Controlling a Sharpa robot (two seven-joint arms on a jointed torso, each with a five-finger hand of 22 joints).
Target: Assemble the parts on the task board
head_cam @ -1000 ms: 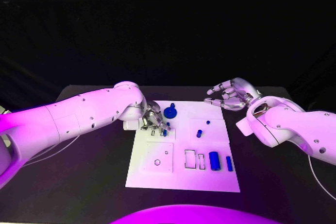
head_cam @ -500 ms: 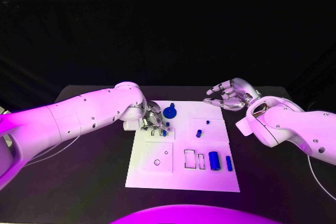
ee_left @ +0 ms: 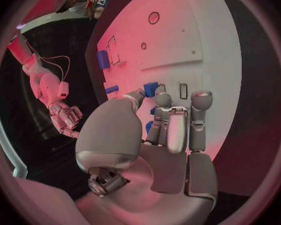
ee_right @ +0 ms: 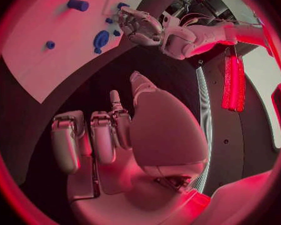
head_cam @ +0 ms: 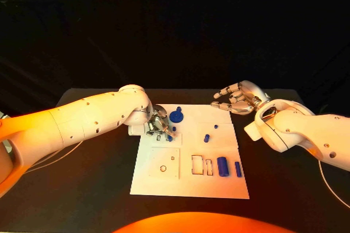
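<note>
Readable text: none on any surface.
Task board (head_cam: 191, 185): black outlines only, without letters or numbers.
Parts (head_cam: 222, 167): plain blue, unmarked.
Arms and hands: no brand or label legible.

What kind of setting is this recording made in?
Most likely a robotics lab or test bench with staged lighting: a black table against a dark backdrop, a white task board with outlined slots and small blue parts, and two white robot arms with the left hand at the board.
</note>
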